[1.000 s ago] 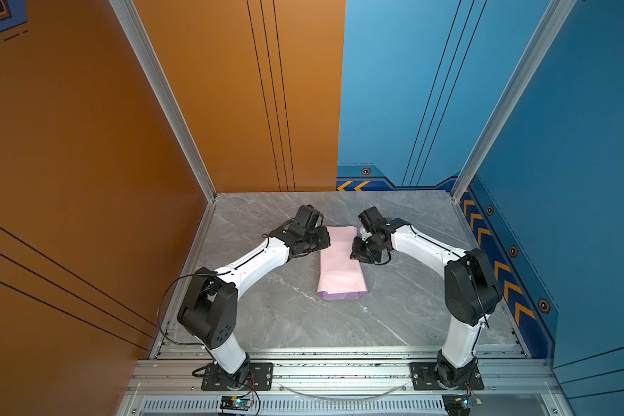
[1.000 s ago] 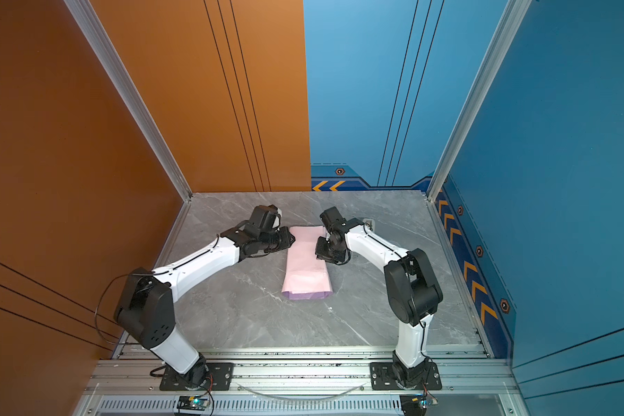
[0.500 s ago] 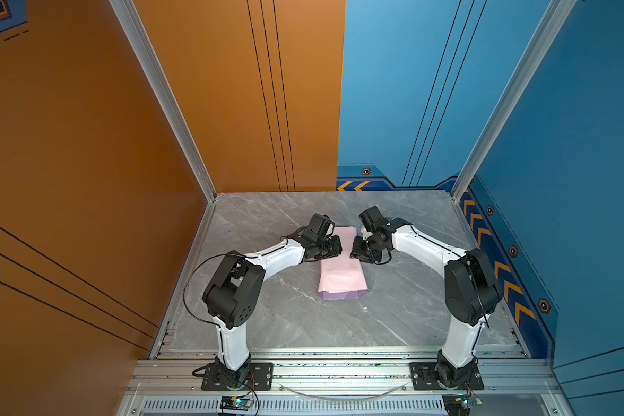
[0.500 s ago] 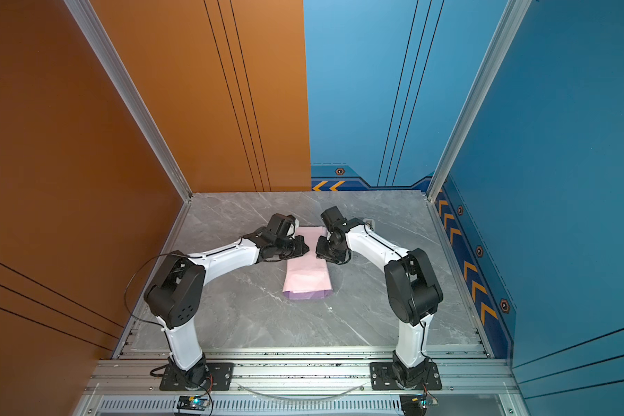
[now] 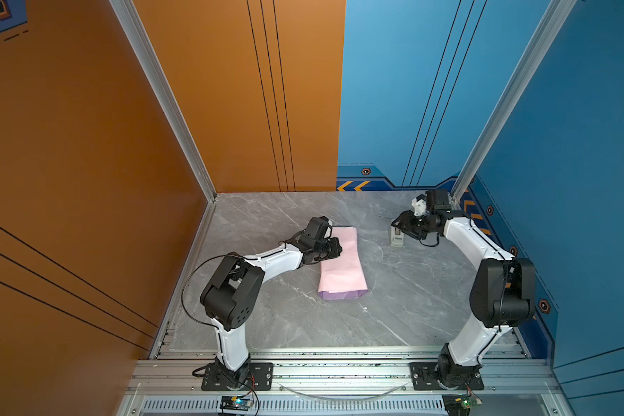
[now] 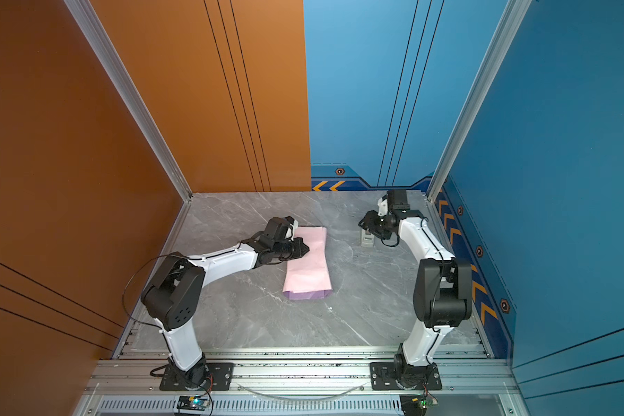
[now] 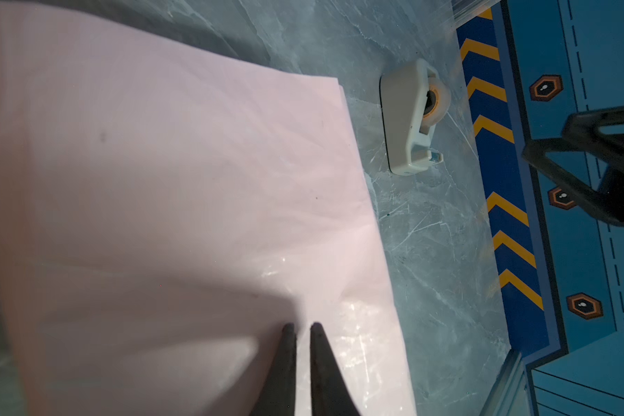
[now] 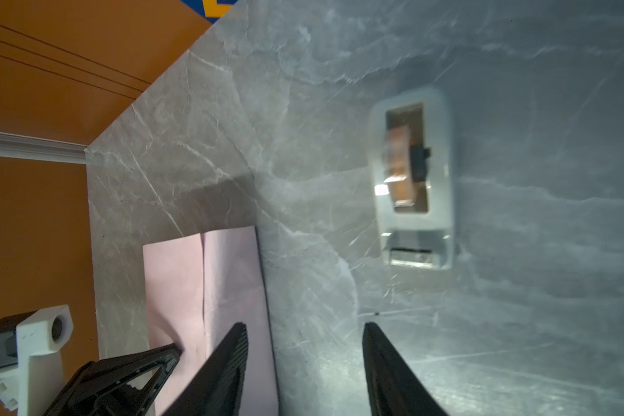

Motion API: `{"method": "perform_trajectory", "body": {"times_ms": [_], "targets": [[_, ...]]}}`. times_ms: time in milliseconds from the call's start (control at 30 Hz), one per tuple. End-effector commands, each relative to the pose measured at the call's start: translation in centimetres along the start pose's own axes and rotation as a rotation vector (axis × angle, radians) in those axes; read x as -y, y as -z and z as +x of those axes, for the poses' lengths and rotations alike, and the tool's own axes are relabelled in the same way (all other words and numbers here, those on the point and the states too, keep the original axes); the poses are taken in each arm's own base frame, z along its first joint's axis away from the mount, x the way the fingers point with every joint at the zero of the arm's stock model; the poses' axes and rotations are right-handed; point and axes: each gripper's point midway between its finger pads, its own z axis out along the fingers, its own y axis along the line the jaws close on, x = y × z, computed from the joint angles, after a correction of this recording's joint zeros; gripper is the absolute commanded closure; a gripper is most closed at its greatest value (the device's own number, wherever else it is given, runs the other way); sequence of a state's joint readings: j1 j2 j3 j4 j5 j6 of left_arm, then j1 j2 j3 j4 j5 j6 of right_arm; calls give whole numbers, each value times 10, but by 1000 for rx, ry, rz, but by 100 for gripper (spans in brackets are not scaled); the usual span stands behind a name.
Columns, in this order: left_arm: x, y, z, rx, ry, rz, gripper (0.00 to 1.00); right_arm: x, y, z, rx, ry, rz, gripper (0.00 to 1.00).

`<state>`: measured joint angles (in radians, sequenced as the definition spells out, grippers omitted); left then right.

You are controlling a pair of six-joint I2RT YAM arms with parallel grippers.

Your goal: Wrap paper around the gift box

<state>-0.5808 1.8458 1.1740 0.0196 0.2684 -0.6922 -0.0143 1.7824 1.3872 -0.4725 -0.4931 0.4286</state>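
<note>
The paper (image 5: 341, 266) (image 6: 308, 264) lies folded into a long bundle at mid-table, pale pink on top with a lilac strip along its near edge. The gift box is hidden. My left gripper (image 5: 337, 248) (image 6: 304, 248) is shut, its tips (image 7: 299, 326) hovering over the pink top face (image 7: 195, 180) with nothing pinched between them. My right gripper (image 5: 397, 227) (image 6: 364, 224) hangs open at the back right, off the paper, just over the beige tape dispenser (image 5: 397, 240). In the right wrist view its fingers (image 8: 303, 326) stand partly apart, with the tape dispenser ahead of them.
The tape dispenser (image 6: 367, 240) (image 7: 409, 119) (image 8: 411, 180) stands on the grey marble table (image 5: 393, 306) to the right of the paper. An orange wall closes the left side and a blue wall (image 5: 573, 180) the right, close behind my right arm.
My right gripper has left the paper's right edge, swung to the back right over the tape dispenser and opened. My left gripper has moved to the right, above the paper's top.
</note>
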Motion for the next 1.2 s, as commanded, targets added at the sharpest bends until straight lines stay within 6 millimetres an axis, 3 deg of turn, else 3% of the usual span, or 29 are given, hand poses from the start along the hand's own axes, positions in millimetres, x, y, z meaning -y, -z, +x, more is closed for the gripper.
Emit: {"method": "perform_trajectory", "body": {"times_ms": [0,267,500,667,867,1167], "targets": [[-45,-9,43,-132,46,-119,87,1,-16,-6,-23,79,-113,47],[-43,-12,40,-132,59,-104,87,40,-36,-9,-66,74,-123,51],[-43,-14,39,-134,67,-101,87,58,-46,-5,-84,66,-125,50],[-41,-13,37,-129,69,-99,87,65,-50,-3,-94,59,-128,50],[-41,-13,35,-120,72,-98,87,59,-59,-2,-109,58,-191,50],[-43,-12,34,-115,76,-102,87,59,-68,2,-131,35,-252,57]]}}
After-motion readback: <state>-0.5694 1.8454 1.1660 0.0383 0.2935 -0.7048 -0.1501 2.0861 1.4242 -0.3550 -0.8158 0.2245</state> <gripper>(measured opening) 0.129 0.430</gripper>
